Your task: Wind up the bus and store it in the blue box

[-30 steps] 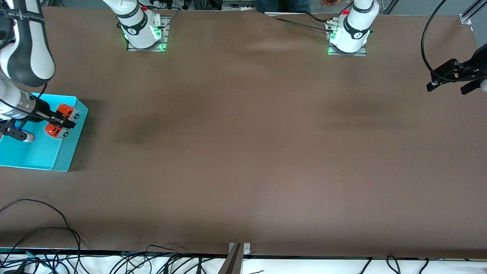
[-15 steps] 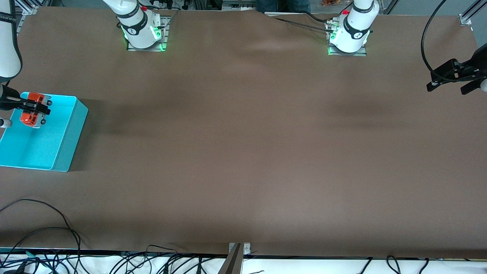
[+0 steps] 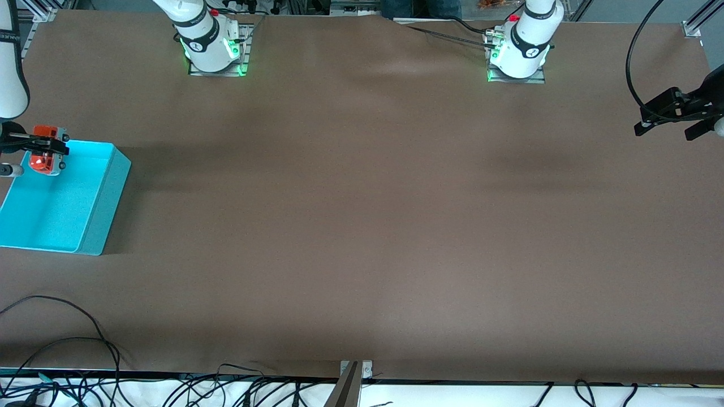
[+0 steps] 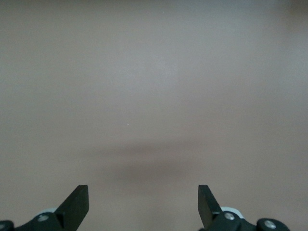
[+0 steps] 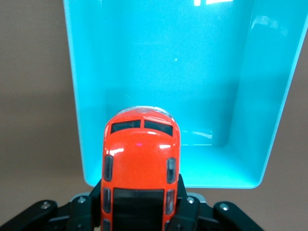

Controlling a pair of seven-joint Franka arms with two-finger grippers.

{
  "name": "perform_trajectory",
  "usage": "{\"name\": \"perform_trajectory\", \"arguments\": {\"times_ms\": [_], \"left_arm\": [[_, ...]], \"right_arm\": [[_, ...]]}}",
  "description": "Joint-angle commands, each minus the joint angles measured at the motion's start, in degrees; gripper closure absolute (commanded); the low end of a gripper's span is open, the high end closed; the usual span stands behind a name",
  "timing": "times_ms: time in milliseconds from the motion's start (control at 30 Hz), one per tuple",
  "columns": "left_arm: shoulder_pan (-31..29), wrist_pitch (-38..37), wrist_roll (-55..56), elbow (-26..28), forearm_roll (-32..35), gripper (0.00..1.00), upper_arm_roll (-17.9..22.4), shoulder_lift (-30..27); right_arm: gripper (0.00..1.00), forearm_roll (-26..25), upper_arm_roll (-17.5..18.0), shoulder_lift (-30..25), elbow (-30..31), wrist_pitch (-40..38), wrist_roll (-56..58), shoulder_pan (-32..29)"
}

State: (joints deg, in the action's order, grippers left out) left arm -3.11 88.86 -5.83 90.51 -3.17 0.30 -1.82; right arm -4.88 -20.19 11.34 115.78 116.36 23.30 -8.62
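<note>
Right gripper [image 3: 42, 148]: clamped on the bus [image 5: 141, 161], over the box [image 3: 102, 198].
Bus: nose aimed along the box's length.
Left gripper [image 4: 143, 204]: waited, jaws wide, empty.

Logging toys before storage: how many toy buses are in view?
1. The bus is held in the right hand, in the air over the blue box.

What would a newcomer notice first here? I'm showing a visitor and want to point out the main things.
First, the orange-red toy bus, clamped in the right gripper over the corner of the blue box that lies farthest from the front camera, at the right arm's end of the table. Next, the left gripper, open and waiting over bare brown table at the left arm's end.
</note>
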Motion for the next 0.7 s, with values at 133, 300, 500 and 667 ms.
{"name": "perform_trajectory", "arguments": {"times_ms": [133, 300, 500, 667], "left_arm": [[-0.15, -1.23, 0.38, -0.95, 1.06, 0.0, -0.21, -0.02], [-0.23, -1.23, 0.29, -0.95, 1.06, 0.0, -0.21, -0.02], [-0.23, -1.23, 0.38, -0.95, 1.06, 0.0, -0.13, 0.07], [-0.58, -1.23, 0.29, -1.04, 1.15, 0.0, -0.12, -0.02]], "right_arm": [[1.0, -1.36, -0.02, 5.62, -0.2, 7.3, 0.79, -0.78], [1.0, -1.27, -0.11, 8.7, -0.73, 12.04, 0.43, -1.4], [1.0, -1.18, -0.11, 11.77, -2.92, 13.63, 1.13, -1.66], [1.0, -1.27, -0.11, 14.85, -4.51, 14.07, 1.31, -2.89]]}}
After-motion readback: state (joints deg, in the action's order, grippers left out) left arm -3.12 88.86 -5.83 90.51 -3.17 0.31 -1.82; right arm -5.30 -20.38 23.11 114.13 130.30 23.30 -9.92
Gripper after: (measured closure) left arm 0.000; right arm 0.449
